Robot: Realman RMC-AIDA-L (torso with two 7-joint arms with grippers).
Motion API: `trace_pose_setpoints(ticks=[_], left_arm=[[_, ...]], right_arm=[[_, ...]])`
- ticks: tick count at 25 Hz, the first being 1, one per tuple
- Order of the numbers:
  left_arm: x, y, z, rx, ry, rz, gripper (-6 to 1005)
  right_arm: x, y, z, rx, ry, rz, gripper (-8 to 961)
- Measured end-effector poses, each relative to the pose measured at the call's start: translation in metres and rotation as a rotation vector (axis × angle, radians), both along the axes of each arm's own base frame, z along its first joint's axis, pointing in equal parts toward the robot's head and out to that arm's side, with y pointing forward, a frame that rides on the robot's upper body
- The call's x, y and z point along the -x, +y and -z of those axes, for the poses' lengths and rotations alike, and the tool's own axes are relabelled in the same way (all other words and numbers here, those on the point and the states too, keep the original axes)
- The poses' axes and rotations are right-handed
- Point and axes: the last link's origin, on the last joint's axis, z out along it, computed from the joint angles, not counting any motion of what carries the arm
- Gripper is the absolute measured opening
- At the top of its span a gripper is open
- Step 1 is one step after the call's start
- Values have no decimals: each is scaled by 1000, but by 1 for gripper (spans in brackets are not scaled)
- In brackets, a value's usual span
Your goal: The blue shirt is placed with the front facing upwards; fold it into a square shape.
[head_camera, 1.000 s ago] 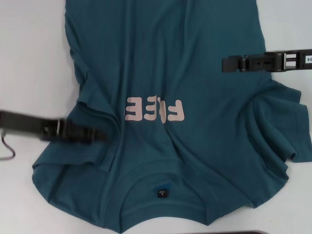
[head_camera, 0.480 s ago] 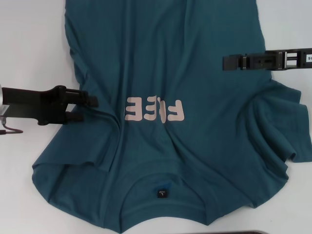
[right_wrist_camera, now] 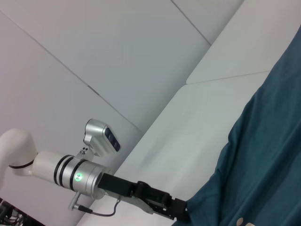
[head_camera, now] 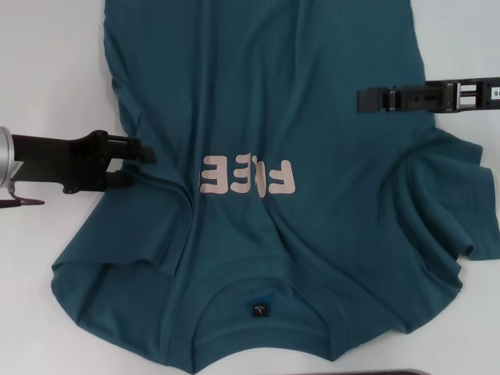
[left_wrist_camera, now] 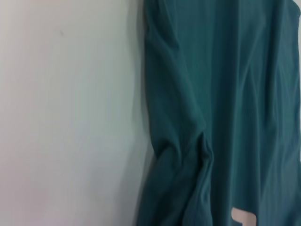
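The blue shirt (head_camera: 273, 187) lies spread face up on the white table (head_camera: 47, 78), pink letters (head_camera: 250, 175) across its chest and the neck label (head_camera: 258, 310) nearest the robot; the left gripper (head_camera: 141, 166) sits at the shirt's left edge beside the sleeve, fingers parted; the right gripper (head_camera: 361, 101) hovers above the shirt's right side, fingers pressed together, holding nothing.

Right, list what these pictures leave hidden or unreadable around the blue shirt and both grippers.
- Blue shirt: its hem runs off the far edge of the head view.
- Neck label: print too small to read in the head view.
- Pale pink letters: the left wrist view's edge cuts them to a sliver.
- Right gripper: seen edge-on in the head view; finger opening unclear.
- Left gripper: fingertips dark against the fabric; contact unclear.
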Motion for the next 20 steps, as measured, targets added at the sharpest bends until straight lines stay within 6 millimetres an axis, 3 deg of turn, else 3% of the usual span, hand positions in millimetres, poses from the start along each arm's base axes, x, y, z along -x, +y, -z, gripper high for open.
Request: trace_pose_setpoints(ticks=[12, 16, 20], left_arm=[[-2, 8, 3, -15, 41, 22, 648], [-12, 10, 10, 1, 36, 53, 649], [-35, 18, 18, -18, -20, 122, 649]], right_arm=[[0, 0, 0, 0, 1, 3, 879], [0, 0, 0, 0, 1, 3, 879], [-1, 0, 0, -1, 2, 4, 879]])
